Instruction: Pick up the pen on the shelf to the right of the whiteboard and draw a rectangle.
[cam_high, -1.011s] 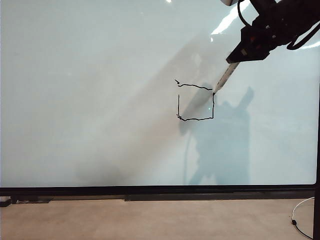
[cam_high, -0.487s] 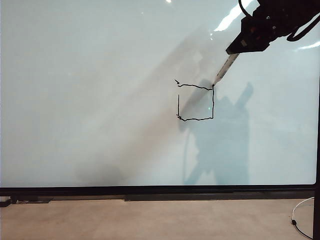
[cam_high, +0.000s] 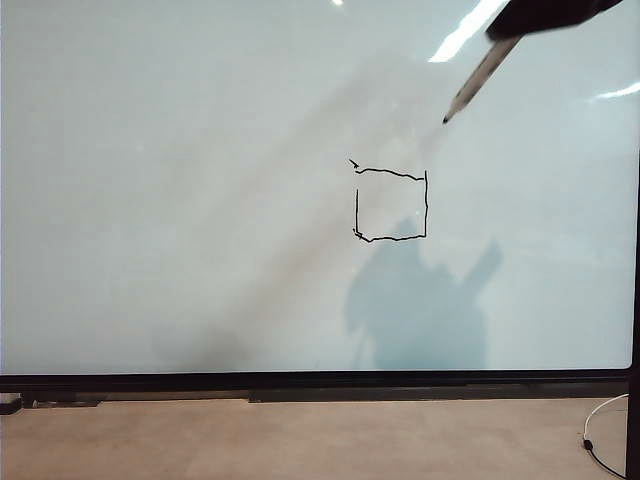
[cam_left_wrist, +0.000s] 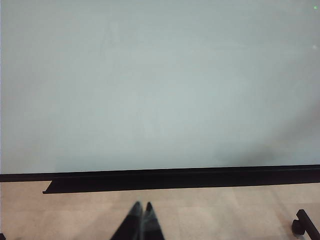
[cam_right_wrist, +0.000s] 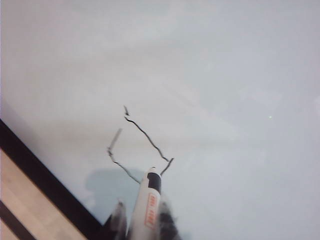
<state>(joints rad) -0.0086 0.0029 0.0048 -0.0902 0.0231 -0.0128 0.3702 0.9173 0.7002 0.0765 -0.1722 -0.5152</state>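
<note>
— Where are your claws?

— My left gripper (cam_left_wrist: 141, 216) sits low in front of the board's black bottom frame, fingers pressed together, holding nothing. My right gripper (cam_right_wrist: 142, 220) is up by the top right corner of the big glossy pale grey whiteboard (cam_high: 180, 200), pinching the slim white-barrelled marker pen (cam_high: 478, 82) by its barrel.

— Is the tip on the board?

— I judge not; in the exterior view its black tip hangs clear, up and to the right of the small wobbly black rectangle (cam_high: 391, 205).

— Is the drawing done?

— Nearly. Top, right and bottom lines join, but the left side shows a small gap below the top left corner.

— Next?

— Either bring the tip back to close that gap, or, if it passes, carry the pen toward the board's right edge. I can't see the shelf.
</note>
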